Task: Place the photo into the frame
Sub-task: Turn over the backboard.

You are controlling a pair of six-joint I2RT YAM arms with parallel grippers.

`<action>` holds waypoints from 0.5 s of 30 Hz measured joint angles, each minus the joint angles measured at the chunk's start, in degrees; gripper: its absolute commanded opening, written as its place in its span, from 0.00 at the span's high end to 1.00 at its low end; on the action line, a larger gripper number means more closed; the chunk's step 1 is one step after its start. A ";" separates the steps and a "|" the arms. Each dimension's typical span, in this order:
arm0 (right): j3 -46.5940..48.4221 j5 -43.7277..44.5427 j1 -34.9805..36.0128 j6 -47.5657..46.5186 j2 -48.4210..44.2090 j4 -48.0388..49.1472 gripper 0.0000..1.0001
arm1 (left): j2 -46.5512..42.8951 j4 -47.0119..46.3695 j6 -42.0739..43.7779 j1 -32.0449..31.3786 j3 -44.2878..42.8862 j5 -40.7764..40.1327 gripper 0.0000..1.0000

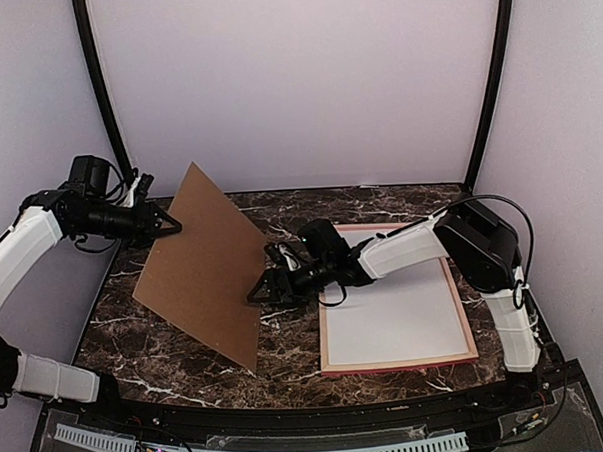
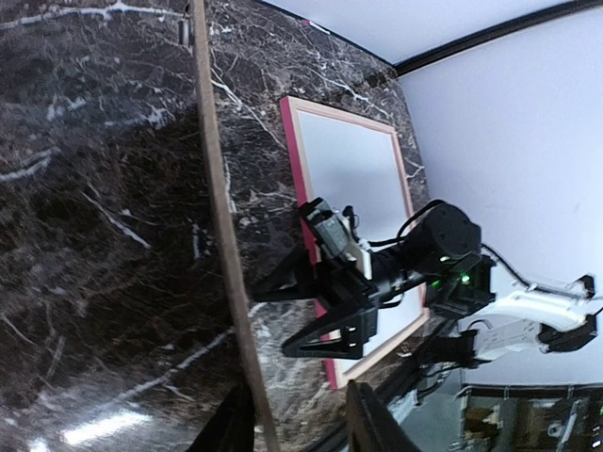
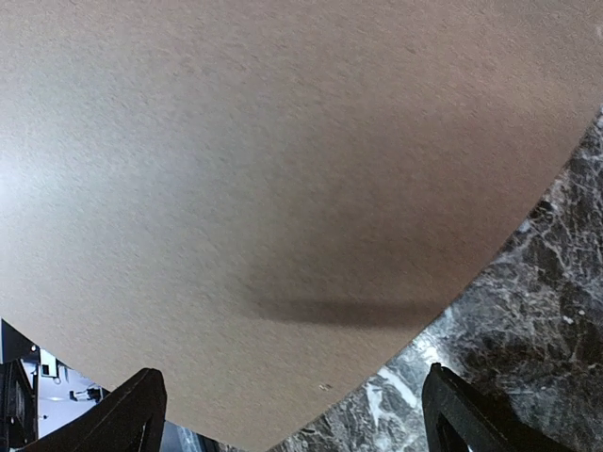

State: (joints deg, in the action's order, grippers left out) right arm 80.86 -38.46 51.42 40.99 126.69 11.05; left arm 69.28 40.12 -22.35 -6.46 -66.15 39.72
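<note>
Pink-red at its rim, the frame [image 1: 400, 365] lies flat on the marble table [image 1: 287, 357] with its long axis running from the near edge toward the back wall. A plain white sheet [image 1: 396, 317] fills its opening. No printed landscape shows anywhere, so I cannot tell whether that sheet is the photo face down or something else.

Just left of the frame, the right gripper [image 3: 294, 419] has its jaws spread wide and holds nothing. It points away from the frame, at the brown backing panel [image 1: 208, 265], which stands tilted on one edge further left. The frame is therefore behind and to the right of those fingers, and the right arm is much the nearer one.

Beyond the panel, well apart from the frame, the left gripper [image 1: 171, 228] straddles the panel's raised edge. It is not clamped on that edge.
</note>
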 measured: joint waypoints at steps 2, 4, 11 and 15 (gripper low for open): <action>-0.17 -1.14 -0.04 1.38 0.00 1.95 0.04 | -0.39 -1.29 -1.33 -1.07 0.35 0.90 0.53; -0.57 -2.49 -0.11 3.04 0.00 4.55 0.05 | -0.85 -3.02 -3.26 -2.67 0.66 2.05 0.49; -2.29 -6.49 -0.57 8.50 0.17 12.57 0.05 | -1.70 -9.27 -8.17 -8.20 0.74 4.68 0.41; -4.98 -8.07 -1.90 10.58 0.07 16.06 0.04 | -1.66 -12.26 -10.16 -11.47 0.72 5.03 0.39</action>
State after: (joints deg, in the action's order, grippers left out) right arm 75.88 -46.52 49.52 51.57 126.76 27.11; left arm 67.61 27.86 -32.51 -17.93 -65.43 44.75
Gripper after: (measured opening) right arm 0.955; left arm 0.602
